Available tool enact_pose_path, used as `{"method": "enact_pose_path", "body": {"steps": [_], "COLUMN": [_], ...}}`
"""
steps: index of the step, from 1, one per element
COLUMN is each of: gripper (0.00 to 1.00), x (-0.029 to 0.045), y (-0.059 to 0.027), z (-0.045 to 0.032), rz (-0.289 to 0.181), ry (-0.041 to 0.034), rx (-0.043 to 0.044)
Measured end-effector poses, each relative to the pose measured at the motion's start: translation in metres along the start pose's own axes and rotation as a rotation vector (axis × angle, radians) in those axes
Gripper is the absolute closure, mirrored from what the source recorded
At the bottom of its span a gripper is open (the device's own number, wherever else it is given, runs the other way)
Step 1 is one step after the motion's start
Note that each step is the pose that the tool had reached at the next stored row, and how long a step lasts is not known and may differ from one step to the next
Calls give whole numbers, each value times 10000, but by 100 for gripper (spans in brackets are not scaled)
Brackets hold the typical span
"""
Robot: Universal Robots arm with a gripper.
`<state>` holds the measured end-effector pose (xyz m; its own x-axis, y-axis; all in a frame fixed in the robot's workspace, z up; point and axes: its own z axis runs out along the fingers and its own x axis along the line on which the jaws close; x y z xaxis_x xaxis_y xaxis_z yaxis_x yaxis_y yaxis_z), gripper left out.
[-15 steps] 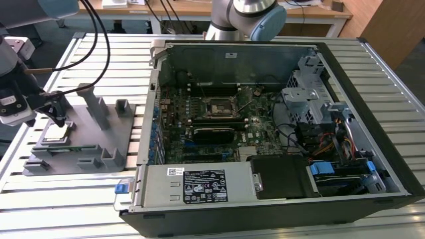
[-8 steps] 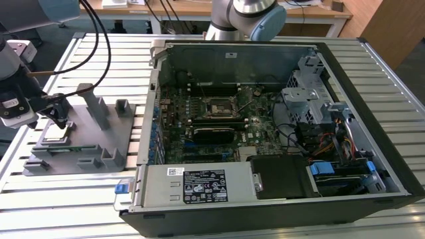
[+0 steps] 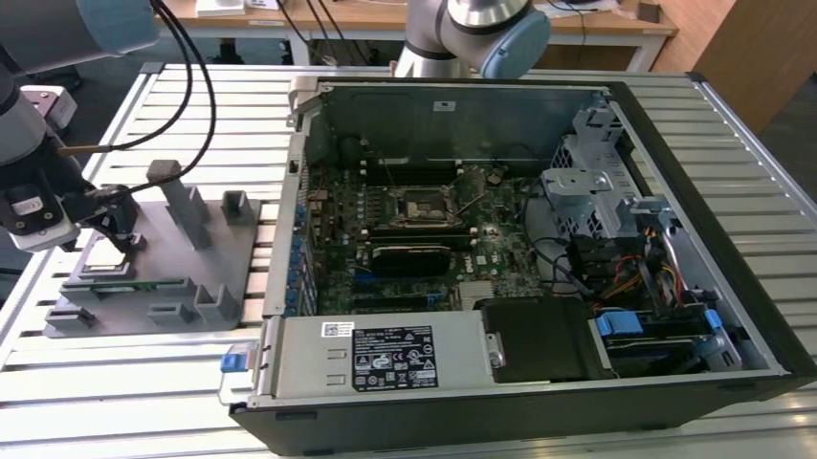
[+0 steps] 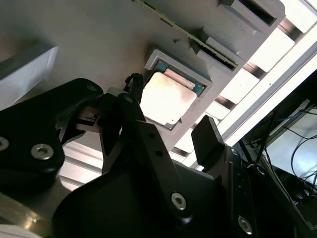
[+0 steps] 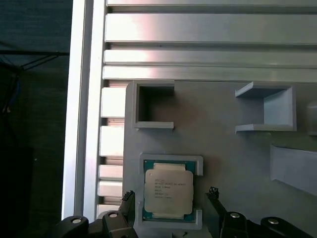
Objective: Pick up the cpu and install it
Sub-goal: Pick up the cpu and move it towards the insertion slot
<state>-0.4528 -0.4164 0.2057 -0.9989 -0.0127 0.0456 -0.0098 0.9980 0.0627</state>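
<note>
1. The claw [image 3: 113, 234] is over at the exterior view's left. It hangs right above the grey fixture plate [image 3: 191, 277], which sits on the slatted metal surface [image 3: 128, 382].
2. The cpu [image 5: 168, 191] lies flat in its little square nest on that plate, with the silver lid facing up and a thin green rim showing around it.
3. In both wrist views the claw's fingers [image 5: 127, 202] are spread wide, one on each side of the chip. There's a visible gap between each finger and the chip's edge, so it isn't gripping anything.
4. The plate also has a couple of hollow U-shaped blocks [image 5: 265, 109] further along, and taller grey posts [image 3: 179, 201] sticking up in the exterior view.
5. The computer case [image 3: 715, 191] lies on its side toward the exterior view's right, just beside the plate, with its cover off. The motherboard [image 3: 383, 182] is in plain sight, and the square socket [image 3: 419, 206] near its middle is well apart from the chip.
</note>
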Motion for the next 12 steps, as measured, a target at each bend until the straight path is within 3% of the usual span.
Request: {"method": "enact_pose_path", "body": {"steps": [12], "gripper": [34], "x": [-5], "y": [5], "z": [109], "rz": [181], "ry": [-34], "rx": [-2]}}
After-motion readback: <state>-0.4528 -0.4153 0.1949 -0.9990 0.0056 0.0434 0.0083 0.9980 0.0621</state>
